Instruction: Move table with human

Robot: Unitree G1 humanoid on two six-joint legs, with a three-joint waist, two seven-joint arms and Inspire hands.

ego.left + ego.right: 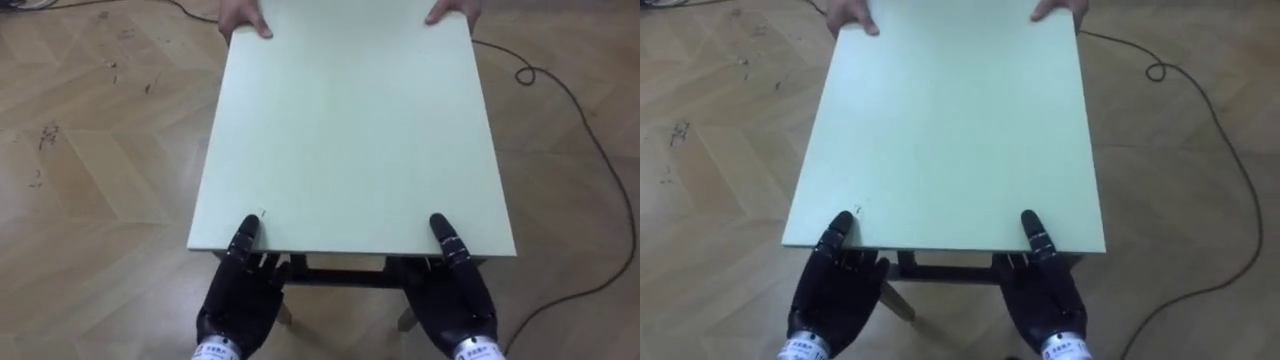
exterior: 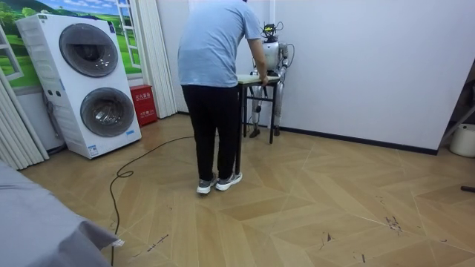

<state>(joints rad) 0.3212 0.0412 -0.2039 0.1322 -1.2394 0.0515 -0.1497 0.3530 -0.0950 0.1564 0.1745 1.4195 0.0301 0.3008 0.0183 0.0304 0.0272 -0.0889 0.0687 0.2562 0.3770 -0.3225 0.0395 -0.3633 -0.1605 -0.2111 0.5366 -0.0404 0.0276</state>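
With left hand (image 1: 236, 305) and right hand (image 1: 460, 300) clamped on the tabletop (image 1: 350, 130) edge, we share its weight with the person (image 2: 211, 67) opposite.

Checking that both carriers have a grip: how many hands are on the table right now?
4. The left robot hand and right robot hand grip the table's near edge; the person's hands hold its far corners.
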